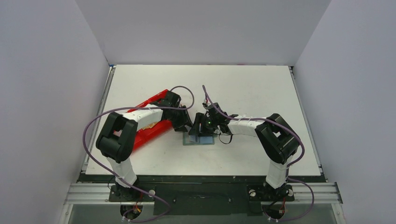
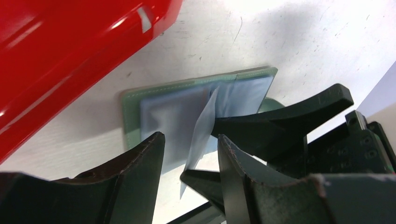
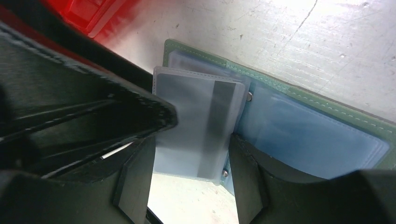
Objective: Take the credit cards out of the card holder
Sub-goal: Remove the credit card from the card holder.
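Left claw (image 2: 190, 137) and right claw (image 3: 187, 147), both with jaws apart, straddle one raised clear sleeve (image 2: 201, 133) of the open card holder (image 1: 200, 139), mid-frame on the counter (image 1: 243, 88), probably propping it upright so the striped credit card (image 3: 217, 126) inside can slide out.

No text, label or number can be read anywhere

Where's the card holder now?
Top view: the card holder lies open on the table, just right of the red tray, under the left hand and right hand.
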`<state>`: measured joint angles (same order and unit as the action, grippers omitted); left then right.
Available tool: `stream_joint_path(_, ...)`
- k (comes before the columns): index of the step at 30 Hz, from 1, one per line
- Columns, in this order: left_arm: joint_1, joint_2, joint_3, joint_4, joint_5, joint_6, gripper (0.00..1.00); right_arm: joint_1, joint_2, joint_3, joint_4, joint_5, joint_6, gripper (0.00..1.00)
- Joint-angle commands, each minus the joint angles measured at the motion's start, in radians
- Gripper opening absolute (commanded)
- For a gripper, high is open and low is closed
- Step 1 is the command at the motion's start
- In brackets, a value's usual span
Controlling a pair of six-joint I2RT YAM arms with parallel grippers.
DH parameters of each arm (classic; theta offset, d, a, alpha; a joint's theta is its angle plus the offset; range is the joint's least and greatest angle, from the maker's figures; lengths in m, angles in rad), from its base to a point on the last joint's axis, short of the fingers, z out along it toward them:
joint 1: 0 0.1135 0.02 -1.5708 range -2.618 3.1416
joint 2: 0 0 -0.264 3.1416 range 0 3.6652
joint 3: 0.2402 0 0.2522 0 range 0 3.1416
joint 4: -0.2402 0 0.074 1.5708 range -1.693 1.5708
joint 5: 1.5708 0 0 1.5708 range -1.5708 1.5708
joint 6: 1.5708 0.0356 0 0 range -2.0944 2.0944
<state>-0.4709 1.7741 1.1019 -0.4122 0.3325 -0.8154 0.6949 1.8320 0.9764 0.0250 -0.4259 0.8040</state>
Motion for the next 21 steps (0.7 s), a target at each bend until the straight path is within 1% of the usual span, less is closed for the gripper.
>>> stream_joint_path(1,-0.014,0.037,0.044,0.121,0.037,-0.048,0.44,0.006,0.018,-0.041,-0.040,0.023,-0.042,0.15)
stream_joint_path(3,-0.018,0.053,0.060,0.134,0.037,-0.052,0.44,0.004,0.019,-0.043,-0.040,0.020,-0.045,0.15)
stream_joint_path(6,-0.026,0.079,0.092,0.104,0.032,-0.044,0.44,0.000,0.015,-0.046,-0.039,0.019,-0.048,0.15)
stream_joint_path(8,-0.035,0.082,0.095,0.103,0.026,-0.044,0.41,-0.004,0.010,-0.048,-0.040,0.019,-0.048,0.18)
stream_joint_path(9,-0.041,0.082,0.098,0.100,0.020,-0.043,0.37,-0.006,0.006,-0.049,-0.040,0.021,-0.048,0.19)
stream_joint_path(10,-0.049,0.083,0.100,0.090,0.016,-0.043,0.34,-0.008,-0.002,-0.050,-0.039,0.022,-0.048,0.24)
stream_joint_path(11,-0.052,0.080,0.101,0.085,0.012,-0.041,0.28,-0.008,-0.007,-0.049,-0.039,0.023,-0.049,0.27)
stream_joint_path(12,-0.060,0.080,0.101,0.078,0.010,-0.040,0.26,-0.009,-0.017,-0.048,-0.044,0.028,-0.049,0.34)
stream_joint_path(13,-0.064,0.078,0.100,0.067,0.004,-0.037,0.20,-0.009,-0.023,-0.044,-0.048,0.030,-0.049,0.37)
stream_joint_path(14,-0.070,0.076,0.097,0.061,0.000,-0.034,0.17,-0.010,-0.034,-0.040,-0.051,0.030,-0.050,0.41)
stream_joint_path(16,-0.076,0.069,0.089,0.051,-0.010,-0.033,0.09,-0.011,-0.055,-0.028,-0.061,0.032,-0.052,0.46)
stream_joint_path(18,-0.079,0.061,0.080,0.044,-0.016,-0.034,0.06,-0.011,-0.074,-0.017,-0.070,0.033,-0.054,0.50)
stream_joint_path(21,-0.080,0.042,0.071,0.039,-0.025,-0.036,0.06,-0.010,-0.104,-0.004,-0.075,0.030,-0.061,0.55)
